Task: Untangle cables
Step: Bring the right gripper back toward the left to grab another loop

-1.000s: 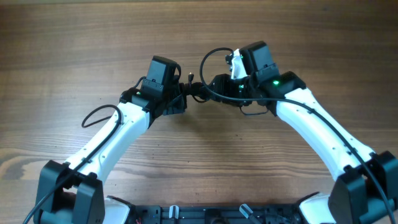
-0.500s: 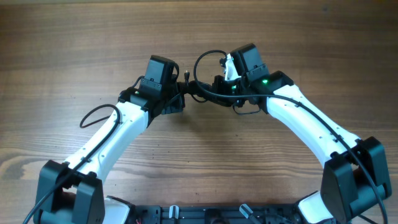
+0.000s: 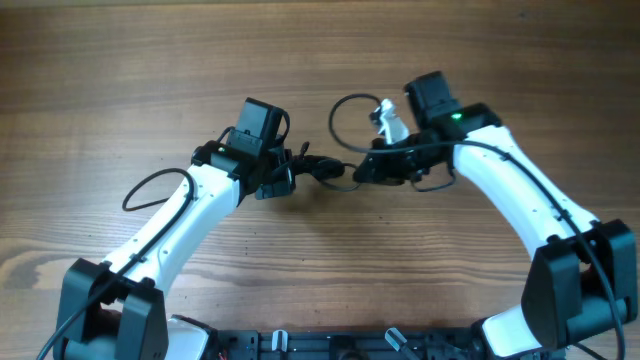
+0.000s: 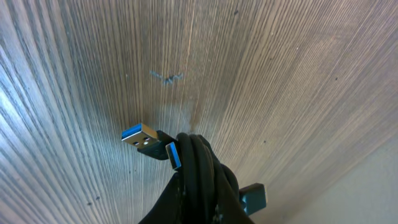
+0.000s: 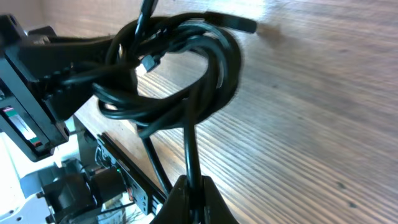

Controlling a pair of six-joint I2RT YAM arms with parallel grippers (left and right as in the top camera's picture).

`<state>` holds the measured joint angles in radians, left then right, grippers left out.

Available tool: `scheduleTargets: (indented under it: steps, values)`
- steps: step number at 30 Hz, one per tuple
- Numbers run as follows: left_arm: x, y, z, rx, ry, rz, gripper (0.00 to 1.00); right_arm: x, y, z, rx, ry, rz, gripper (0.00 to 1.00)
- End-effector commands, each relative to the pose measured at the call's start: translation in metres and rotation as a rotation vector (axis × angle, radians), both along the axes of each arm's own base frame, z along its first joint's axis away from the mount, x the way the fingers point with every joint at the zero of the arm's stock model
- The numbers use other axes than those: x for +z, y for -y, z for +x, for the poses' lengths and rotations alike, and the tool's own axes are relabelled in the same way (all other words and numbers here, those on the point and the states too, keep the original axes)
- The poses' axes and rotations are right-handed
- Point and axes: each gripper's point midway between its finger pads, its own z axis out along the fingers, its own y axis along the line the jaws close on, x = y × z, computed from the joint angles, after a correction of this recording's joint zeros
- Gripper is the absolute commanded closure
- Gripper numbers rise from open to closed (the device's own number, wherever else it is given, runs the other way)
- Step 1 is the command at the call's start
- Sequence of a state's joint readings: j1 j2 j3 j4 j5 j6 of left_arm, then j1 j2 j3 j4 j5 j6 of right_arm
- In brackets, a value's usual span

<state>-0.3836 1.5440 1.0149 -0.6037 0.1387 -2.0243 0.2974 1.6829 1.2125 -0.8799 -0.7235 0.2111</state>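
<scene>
Overhead shows the cables (image 3: 328,170) knotted between both jaws over the wooden table (image 3: 150,80), left gripper (image 3: 296,170) clamped on the bundle, right gripper (image 3: 362,172) pinching one strand, USB plugs (image 4: 140,134) jutting beyond the left jaws.

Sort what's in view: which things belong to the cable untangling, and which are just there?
Job: tangled bundle of thin black cables; left claw; right claw.
Just there: brown wooden table; thick black wire loop on the left arm.
</scene>
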Motion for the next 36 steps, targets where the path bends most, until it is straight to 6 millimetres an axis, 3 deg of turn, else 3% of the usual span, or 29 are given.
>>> scheduleTargets:
  steps: [1, 5, 8, 10, 12, 16, 20, 25, 29, 31, 33, 36]
  values:
    - [0.0, -0.048, 0.015, 0.272, 0.006, 0.082, 0.96, 0.026, 0.024, 0.02, -0.039, 0.083, 0.098, 0.96]
    - [-0.005, -0.052, 0.003, 0.269, -0.044, 0.106, 0.96, 0.065, 0.035, 0.049, -0.122, 0.126, 0.345, 0.96]
    - [-0.009, -0.054, -0.007, 0.26, -0.084, 0.123, 0.96, 0.064, 0.041, 0.062, -0.172, 0.15, 0.319, 0.96]
    - [-0.011, -0.055, -0.014, 0.107, -0.082, 0.184, 0.96, 0.063, 0.041, 0.069, -0.181, 0.181, 0.296, 0.96]
    - [-0.009, -0.052, -0.006, -0.071, -0.013, 0.234, 0.96, 0.065, 0.038, 0.072, -0.167, 0.211, 0.301, 0.96]
    - [0.004, -0.027, 0.016, -0.479, 0.194, 0.267, 0.96, 0.065, 0.028, 0.067, -0.136, 0.212, 0.303, 0.96]
    - [0.029, 0.005, 0.042, -0.776, 0.469, 0.266, 0.96, 0.064, -0.002, 0.051, -0.048, 0.205, 0.303, 0.96]
    - [0.047, 0.015, 0.059, -0.842, 0.612, 0.296, 0.96, 0.05, -0.041, 0.026, 0.038, 0.19, 0.216, 0.96]
    - [0.085, 0.046, 0.074, -1.01, 0.897, 0.282, 0.96, 0.038, -0.061, 0.012, 0.06, 0.181, 0.138, 0.96]
    - [0.102, 0.057, 0.076, -1.048, 1.002, 0.257, 0.96, 0.033, -0.059, 0.014, 0.021, 0.17, 0.097, 0.96]
    - [0.106, 0.058, 0.077, -1.048, 1.025, 0.25, 0.96, 0.034, -0.057, 0.017, 0.009, 0.173, 0.096, 0.96]
    - [0.103, 0.054, 0.077, -1.044, 1.009, 0.242, 0.96, 0.037, -0.046, 0.027, -0.026, 0.181, 0.102, 0.77]
